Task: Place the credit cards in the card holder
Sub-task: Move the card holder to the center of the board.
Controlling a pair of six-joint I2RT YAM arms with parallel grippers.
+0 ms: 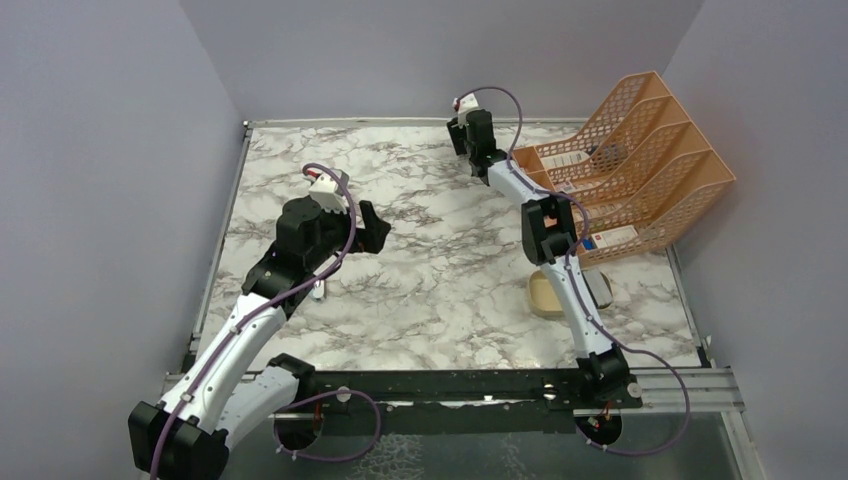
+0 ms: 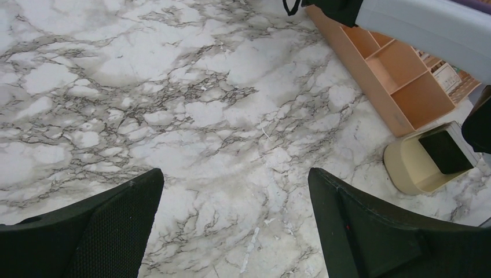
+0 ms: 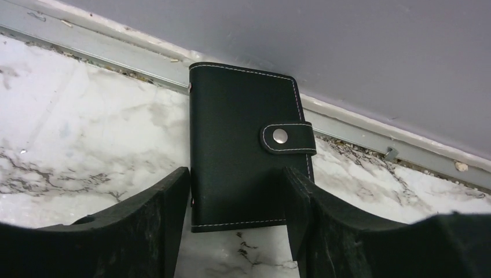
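A white and grey marbled tabletop (image 1: 450, 270) fills my overhead view, walled in pale lilac. At the upper right of that view an orange mesh file rack (image 1: 640, 160) lies tipped back, with white labelled boxes (image 1: 612, 238) in its slots.

The left arm reaches up from the lower left. Its left gripper (image 1: 370, 228) hangs left of centre, and in its wrist view the left gripper (image 2: 234, 176) is spread wide over bare marble, holding nothing.

The right arm stretches from the lower right to the top centre. There the right gripper (image 1: 462, 130) sits by the far edge.

A tan oval dish (image 1: 545, 295) rests at the lower right, partly behind the right arm. A dark square thing (image 2: 446, 152) lies in it; I cannot tell what it is.

In the right wrist view the black card holder (image 3: 246, 145) lies flat at centre frame, closed, against the grey rail at the tabletop's far edge. The right gripper (image 3: 237, 179) is spread, its fingers flanking the holder's near end; I cannot tell if they touch it.

The holder's snap tab (image 3: 288, 138) is fastened at its right side.
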